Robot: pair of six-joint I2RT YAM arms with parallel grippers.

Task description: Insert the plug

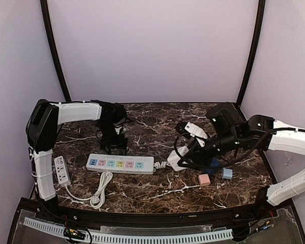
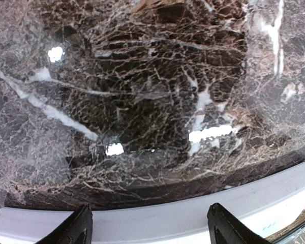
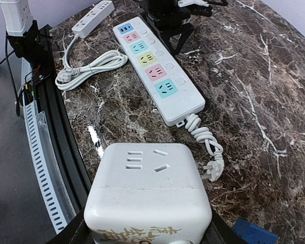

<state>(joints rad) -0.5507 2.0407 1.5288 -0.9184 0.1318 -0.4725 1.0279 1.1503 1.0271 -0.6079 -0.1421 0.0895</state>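
Observation:
A white cube-shaped plug [image 3: 147,188], with socket slots on its upper face, sits between the fingers of my right gripper [image 3: 147,235], which is shut on it. The cube hangs just off the right end of the long white power strip [image 1: 121,163] with several coloured sockets [image 3: 155,71]. My left gripper [image 1: 115,147] hovers at the strip's far edge [image 2: 193,218], open, with nothing between its black fingertips [image 2: 76,229]. The cube's prongs are hidden.
The strip's short coiled cord ends in a loose plug [image 3: 213,170] on the marble. A second small white strip [image 1: 62,170] and its looped cord [image 1: 100,190] lie front left. A pink cube [image 1: 204,179], a light blue cube [image 1: 227,173] and a dark blue piece [image 3: 254,234] sit under my right arm.

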